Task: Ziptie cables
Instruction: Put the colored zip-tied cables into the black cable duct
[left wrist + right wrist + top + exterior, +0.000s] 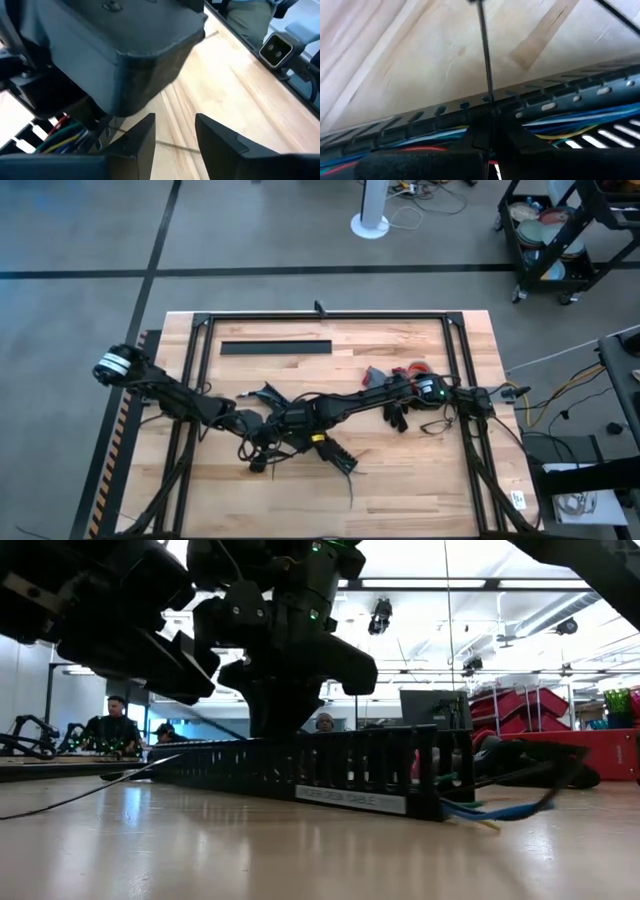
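**High view.** The left arm (170,390) and right arm (370,398) meet over the middle of the worktop (410,480). Their ends crowd together just beside the near-centre duct (337,457). A black bar (275,347) lies well apart, near the far edge. The worktop's near part is mostly bare wood.

**Low view.** The comb-toothed duct stands on the worktop. Blue and yellow cables (495,810) spill from its right end. Both arms hang directly above it. The wood in front of the duct is open.

**Left wrist view.** The left tool (175,122) has its fingers apart, low over the worktop. A thin dark ziptie (172,145) lies on the wood between them. Green, red and yellow cables show in the duct alongside. The right arm's housing looms close above.

**Right wrist view.** The right tool (490,145) is clamped on a second, straight ziptie (485,60), which rises out from between its fingers. Blue, yellow and red cables run lengthwise inside the slotted duct, just past the fingertips, with bare wood beyond.
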`<state>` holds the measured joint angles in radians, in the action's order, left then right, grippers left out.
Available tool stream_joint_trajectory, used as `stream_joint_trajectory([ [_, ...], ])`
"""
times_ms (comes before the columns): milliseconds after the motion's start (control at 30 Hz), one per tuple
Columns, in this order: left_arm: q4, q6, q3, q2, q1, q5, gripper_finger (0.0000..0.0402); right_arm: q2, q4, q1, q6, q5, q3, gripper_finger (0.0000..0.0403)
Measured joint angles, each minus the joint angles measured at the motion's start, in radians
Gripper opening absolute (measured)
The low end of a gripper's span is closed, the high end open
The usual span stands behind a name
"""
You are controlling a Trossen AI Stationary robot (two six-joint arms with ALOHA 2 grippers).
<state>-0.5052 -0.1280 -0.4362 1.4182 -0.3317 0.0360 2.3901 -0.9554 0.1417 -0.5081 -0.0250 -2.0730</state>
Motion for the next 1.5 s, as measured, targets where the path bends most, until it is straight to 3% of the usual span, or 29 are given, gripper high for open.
stream_joint_trajectory([
  [400, 0.014, -0.008, 0.000, 0.007, 0.000, 0.010, 0.0107, 0.001, 0.031, 0.000, 0.003, -0.001, 0.031, 0.0000],
  [600, 0.175, -0.036, 0.000, -0.106, -0.014, 0.011, 0.0101, 0.000, 0.060, -0.003, 0.018, -0.001, 0.031, 0.0009],
  [800, 0.390, -0.050, 0.000, -0.283, -0.018, -0.017, 0.0100, 0.000, 0.065, -0.001, 0.012, -0.009, 0.031, 0.0054],
  [1067, 0.442, -0.033, 0.024, -0.390, -0.018, -0.028, 0.0099, 0.000, 0.032, 0.011, 0.011, -0.002, -0.005, 0.0127],
  [1233, 0.433, -0.072, 0.035, -0.377, -0.018, -0.031, 0.0104, -0.002, -0.015, 0.020, 0.025, 0.003, -0.040, 0.0157],
  [1500, 0.341, -0.123, 0.037, -0.247, -0.018, -0.038, 0.0130, -0.005, -0.064, 0.027, 0.064, 0.002, -0.081, 0.0181],
])
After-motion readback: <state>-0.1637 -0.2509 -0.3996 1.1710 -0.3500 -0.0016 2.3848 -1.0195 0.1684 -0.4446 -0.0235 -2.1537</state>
